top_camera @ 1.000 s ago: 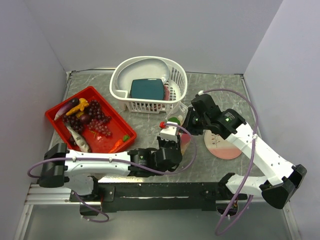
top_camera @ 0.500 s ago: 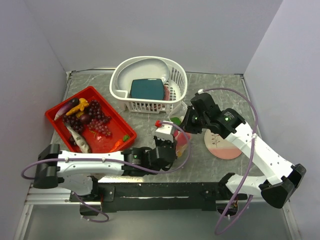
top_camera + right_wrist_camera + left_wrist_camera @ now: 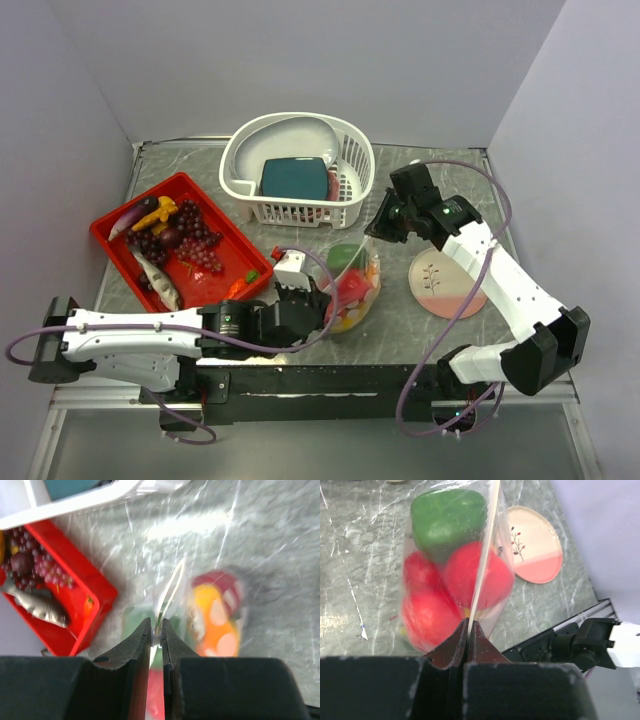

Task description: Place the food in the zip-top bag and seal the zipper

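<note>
I find left gripper clamped on the zipper of the zip-top bag, right gripper pinching its opposite end; green pepper, tomatoes inside.

Filled zip-top bag apparently pinched by left pincer.

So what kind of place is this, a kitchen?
Probably a robot practice booth, not a kitchen: plain walls boxing a table, bolted robot arms, toy grapes in a red tray.

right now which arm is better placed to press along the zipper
Likely left: the left claw is shut on the zipper, with the strip running straight ahead of it; the right claw pinches the far end as an anchor.
</note>
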{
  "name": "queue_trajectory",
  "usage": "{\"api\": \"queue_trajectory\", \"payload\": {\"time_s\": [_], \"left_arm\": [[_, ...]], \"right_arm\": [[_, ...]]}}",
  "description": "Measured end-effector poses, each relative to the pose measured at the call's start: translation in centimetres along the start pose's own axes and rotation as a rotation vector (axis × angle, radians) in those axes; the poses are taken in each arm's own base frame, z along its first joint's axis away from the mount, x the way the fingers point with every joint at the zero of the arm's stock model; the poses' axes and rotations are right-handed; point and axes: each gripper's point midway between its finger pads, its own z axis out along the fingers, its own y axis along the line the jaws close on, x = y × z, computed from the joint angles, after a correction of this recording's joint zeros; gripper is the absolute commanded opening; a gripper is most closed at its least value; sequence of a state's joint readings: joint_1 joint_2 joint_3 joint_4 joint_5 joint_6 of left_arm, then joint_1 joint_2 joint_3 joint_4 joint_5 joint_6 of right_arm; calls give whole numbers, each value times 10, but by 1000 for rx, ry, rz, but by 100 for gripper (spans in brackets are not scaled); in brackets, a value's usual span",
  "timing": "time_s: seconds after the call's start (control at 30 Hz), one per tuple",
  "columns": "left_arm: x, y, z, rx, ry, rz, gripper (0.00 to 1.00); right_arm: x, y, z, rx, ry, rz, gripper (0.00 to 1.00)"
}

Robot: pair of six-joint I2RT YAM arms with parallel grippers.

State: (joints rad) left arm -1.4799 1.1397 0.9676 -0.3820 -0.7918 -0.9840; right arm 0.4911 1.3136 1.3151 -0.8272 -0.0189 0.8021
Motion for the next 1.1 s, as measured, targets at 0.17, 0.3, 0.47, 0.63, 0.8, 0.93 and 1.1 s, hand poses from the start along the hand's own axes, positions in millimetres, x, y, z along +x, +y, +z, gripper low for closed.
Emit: {"api": "queue_trajectory", "payload": {"time_s": [0.17,0.3,0.47,0.63,0.8,0.93,1.1], "left_arm": [[6,5,-9,13,30,-22,1],[10,3,-11,30,51,-33,1],[11,-11,-12,83,66,-43,1],[19,-20,-5,101,99,-41,22],[12,7,15,15,130,-95,39],[-6,55,38,-102,104,-185,62],[-18,87,38,-175,83,-203,99]], "right_arm": [[-21,-11,5,35,-53,19,0],[-37,-27,6,73,-91,46,0],[-40,-31,2,89,-101,26,0],[-52,-29,-10,86,-152,-3,0],[-58,-10,0,52,-200,-47,0],[-31,33,36,15,-126,-143,6],[7,60,72,-11,-27,-228,50]]}}
